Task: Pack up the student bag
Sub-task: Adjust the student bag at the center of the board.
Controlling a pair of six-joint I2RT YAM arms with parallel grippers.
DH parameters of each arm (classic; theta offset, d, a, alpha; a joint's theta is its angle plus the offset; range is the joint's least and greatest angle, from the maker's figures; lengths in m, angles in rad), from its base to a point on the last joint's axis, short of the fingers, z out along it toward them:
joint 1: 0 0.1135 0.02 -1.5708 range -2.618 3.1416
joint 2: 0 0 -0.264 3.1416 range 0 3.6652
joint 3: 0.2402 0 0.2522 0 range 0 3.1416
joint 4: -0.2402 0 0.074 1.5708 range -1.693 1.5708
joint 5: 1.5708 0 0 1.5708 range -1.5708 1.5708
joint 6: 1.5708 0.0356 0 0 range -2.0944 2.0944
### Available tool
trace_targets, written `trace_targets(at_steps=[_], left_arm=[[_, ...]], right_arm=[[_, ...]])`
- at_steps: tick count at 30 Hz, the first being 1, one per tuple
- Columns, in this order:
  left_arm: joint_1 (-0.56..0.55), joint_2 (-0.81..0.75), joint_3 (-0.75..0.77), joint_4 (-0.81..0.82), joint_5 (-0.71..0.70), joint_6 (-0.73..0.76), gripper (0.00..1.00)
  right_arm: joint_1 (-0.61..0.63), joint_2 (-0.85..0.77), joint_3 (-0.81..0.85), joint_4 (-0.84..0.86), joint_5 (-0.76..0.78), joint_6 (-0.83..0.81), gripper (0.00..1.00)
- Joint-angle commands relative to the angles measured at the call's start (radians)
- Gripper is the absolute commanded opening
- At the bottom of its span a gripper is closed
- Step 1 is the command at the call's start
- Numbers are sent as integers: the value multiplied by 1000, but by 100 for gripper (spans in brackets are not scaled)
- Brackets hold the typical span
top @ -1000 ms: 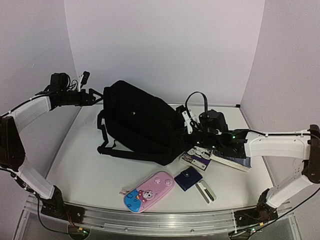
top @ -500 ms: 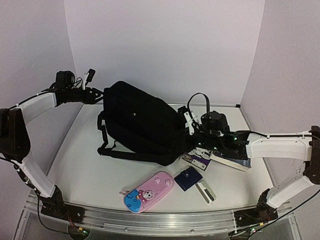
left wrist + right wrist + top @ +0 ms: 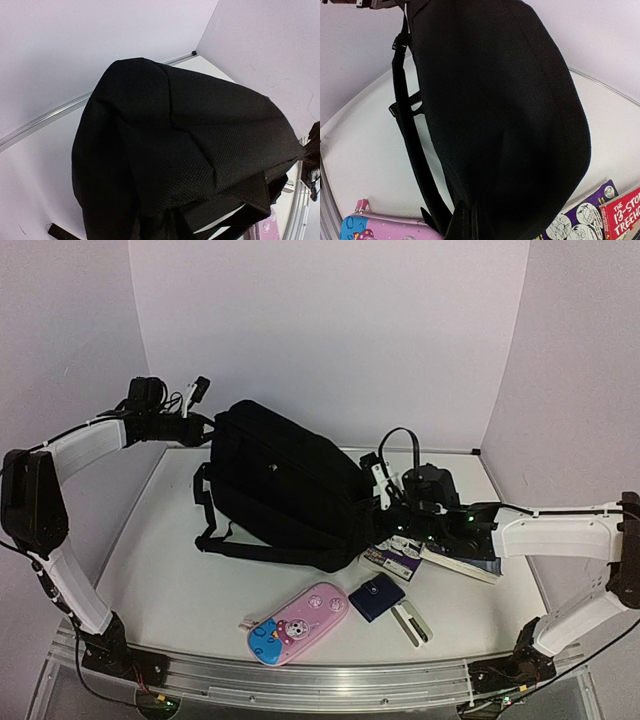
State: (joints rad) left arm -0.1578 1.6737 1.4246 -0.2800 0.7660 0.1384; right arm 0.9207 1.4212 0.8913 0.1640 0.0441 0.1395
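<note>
Top external view: the white tabletop (image 3: 160, 570) carries a large black soft fabric backpack (image 3: 280, 485), with a pink-and-blue cartoon pencil case (image 3: 297, 623) and a small navy snap wallet (image 3: 377, 597) in front of it. At the backpack's right end the right tool (image 3: 383, 502) is closed; the left tool (image 3: 197, 427) meets its upper left end, and I cannot tell whether it grips.

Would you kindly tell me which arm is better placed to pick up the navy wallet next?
Probably right: the navy wallet lies front right, nearer the right gripper at the right end of the student bag. The left gripper is at its far left corner.
</note>
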Motion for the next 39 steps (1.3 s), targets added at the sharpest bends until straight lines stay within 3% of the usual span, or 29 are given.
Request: trace_targets(at_steps=[1, 10, 22, 24, 27, 30, 33, 39], left_arm=[[-24, -92, -31, 16, -46, 16, 3], [-59, -325, -210, -33, -70, -36, 0], [-100, -587, -503, -4, -37, -113, 0], [-112, -607, -531, 20, -36, -119, 0], [-123, -599, -529, 27, -30, -129, 0], [-124, -580, -525, 32, -12, -141, 0], [-126, -568, -520, 35, -3, -164, 0], [-129, -555, -515, 36, 0, -171, 0]], right_arm=[[-3, 11, 7, 19, 158, 32, 0], [-53, 104, 117, 20, 419, 120, 0], [-181, 245, 318, 60, 383, 11, 2], [-183, 266, 340, 61, 361, 9, 11], [-181, 238, 336, 52, 272, 52, 43], [-176, 162, 291, 42, 212, 111, 59], [-157, 77, 239, 18, 178, 151, 67], [-31, 30, 196, -1, 112, 196, 70]])
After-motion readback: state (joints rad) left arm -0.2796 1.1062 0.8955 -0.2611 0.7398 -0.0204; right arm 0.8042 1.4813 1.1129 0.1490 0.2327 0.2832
